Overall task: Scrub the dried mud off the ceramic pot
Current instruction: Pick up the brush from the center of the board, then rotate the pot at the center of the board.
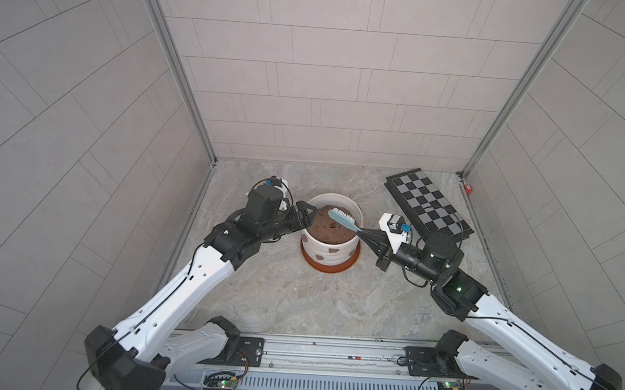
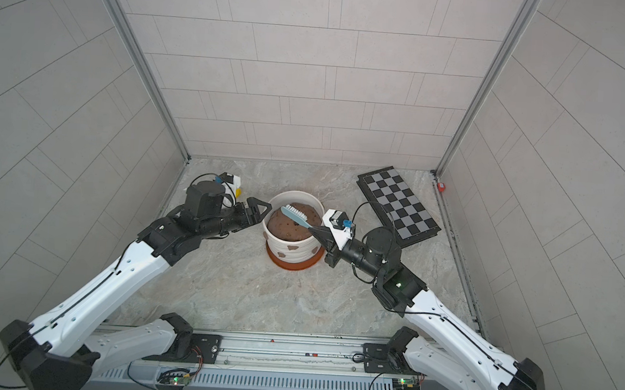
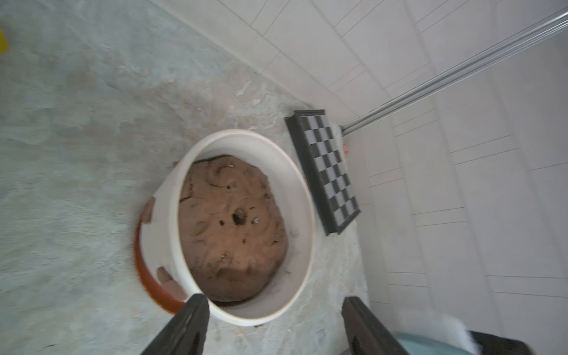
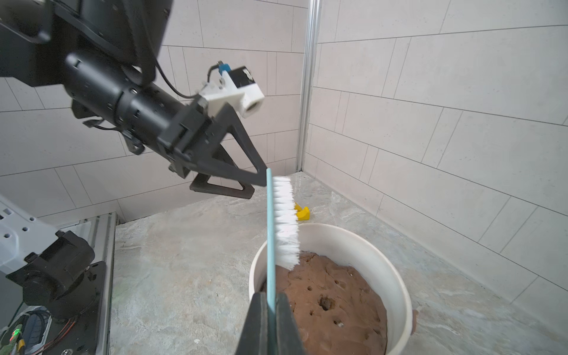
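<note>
The white ceramic pot [image 1: 331, 256] [image 2: 291, 256] [image 3: 166, 233] [image 4: 396, 276] stands on an orange saucer [image 1: 328, 268], with a brown mound [image 1: 325, 231] inside. Patches of dried mud [image 1: 334, 250] [image 2: 293, 247] [image 3: 149, 212] stick to its outer wall. My right gripper [image 1: 363, 232] [image 2: 314, 229] [image 4: 270, 299] is shut on the handle of a light blue brush [image 1: 343, 218] [image 4: 270, 246]. The white bristles [image 4: 285, 224] hang above the mound. At the pot's left rim my left gripper [image 1: 306, 215] [image 2: 262, 211] [image 3: 274, 301] [image 4: 255, 186] is open and holds nothing.
A folded chessboard [image 1: 429, 204] [image 2: 400, 206] [image 3: 329, 172] lies at the back right. A yellow piece [image 4: 302, 213] [image 2: 238, 192] sits on the floor behind my left wrist. Tiled walls close in three sides, and a metal rail [image 1: 330, 351] runs along the front.
</note>
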Robot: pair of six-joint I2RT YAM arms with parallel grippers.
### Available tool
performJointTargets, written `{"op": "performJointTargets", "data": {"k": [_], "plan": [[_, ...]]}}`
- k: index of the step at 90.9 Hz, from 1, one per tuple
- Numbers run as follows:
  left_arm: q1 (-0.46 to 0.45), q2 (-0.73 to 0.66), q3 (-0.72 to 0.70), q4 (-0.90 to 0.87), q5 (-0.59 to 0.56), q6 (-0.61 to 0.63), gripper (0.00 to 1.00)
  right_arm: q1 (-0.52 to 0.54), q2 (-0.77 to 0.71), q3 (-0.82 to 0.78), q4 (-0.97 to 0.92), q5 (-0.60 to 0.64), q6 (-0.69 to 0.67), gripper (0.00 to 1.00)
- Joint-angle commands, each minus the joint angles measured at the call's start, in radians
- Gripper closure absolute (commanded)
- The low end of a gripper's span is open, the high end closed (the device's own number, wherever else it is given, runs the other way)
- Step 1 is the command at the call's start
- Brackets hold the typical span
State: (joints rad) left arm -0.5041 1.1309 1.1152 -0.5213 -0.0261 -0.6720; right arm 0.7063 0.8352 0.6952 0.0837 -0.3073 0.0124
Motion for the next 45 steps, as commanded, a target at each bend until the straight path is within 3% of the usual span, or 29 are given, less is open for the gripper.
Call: {"op": "performJointTargets", "data": {"k": [1,23,45], "plan": [[0.02,0.066,0.046,-0.135,-0.108,0.172,0.29,-0.002,-0.039,-0.014,-0.12,-0.039,0.009,1.0],[0.052,0.206,0.082,-0.128,-0.046,0.179,0.3,-0.002,-0.07,-0.063,-0.175,-0.092,0.043,1.0],[0.051,0.337,0.132,-0.124,-0.054,0.162,0.36,-0.001,-0.065,-0.126,-0.198,-0.124,0.044,1.0]]}}
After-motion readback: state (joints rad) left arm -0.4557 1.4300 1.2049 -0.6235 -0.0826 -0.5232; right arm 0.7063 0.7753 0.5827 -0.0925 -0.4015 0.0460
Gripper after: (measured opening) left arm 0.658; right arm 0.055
